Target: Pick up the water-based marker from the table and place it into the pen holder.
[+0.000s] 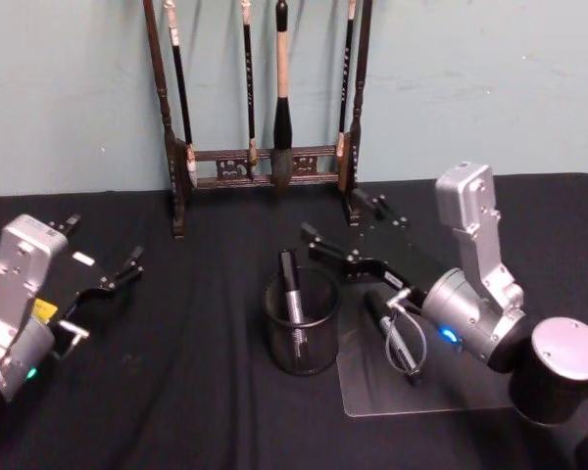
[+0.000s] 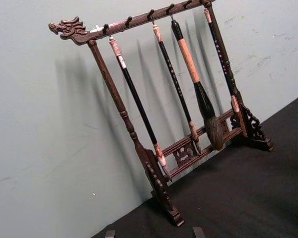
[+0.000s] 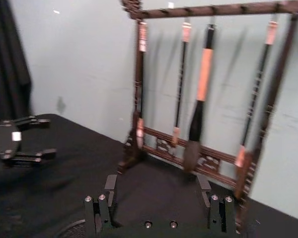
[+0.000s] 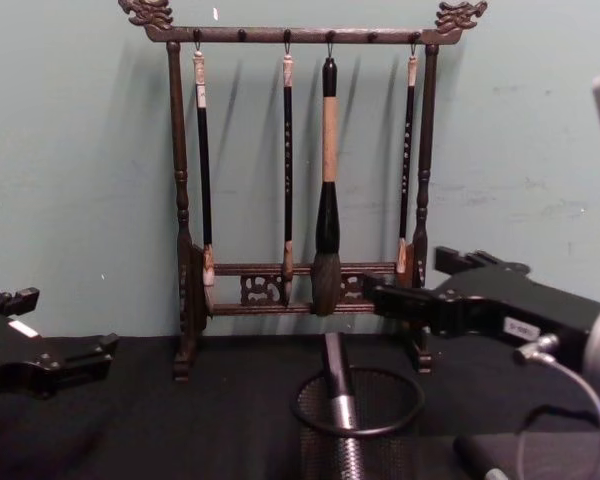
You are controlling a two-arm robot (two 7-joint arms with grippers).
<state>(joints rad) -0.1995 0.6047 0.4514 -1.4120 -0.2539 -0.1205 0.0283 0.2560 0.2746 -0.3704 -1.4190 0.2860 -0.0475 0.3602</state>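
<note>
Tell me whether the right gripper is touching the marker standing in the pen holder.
Apart. In the chest view the open right gripper hangs above the marker in the pen holder, with a clear gap between them.

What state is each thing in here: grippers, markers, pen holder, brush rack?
Pen holder: upright, one marker inside.
Marker in holder: standing on end, tilted.
Second marker: lying flat on the clear sheet.
Left gripper: jaws open, empty, at the robot's left.
Right gripper: jaws open, empty, just behind the pen holder.
Brush rack: upright, four brushes hanging.
</note>
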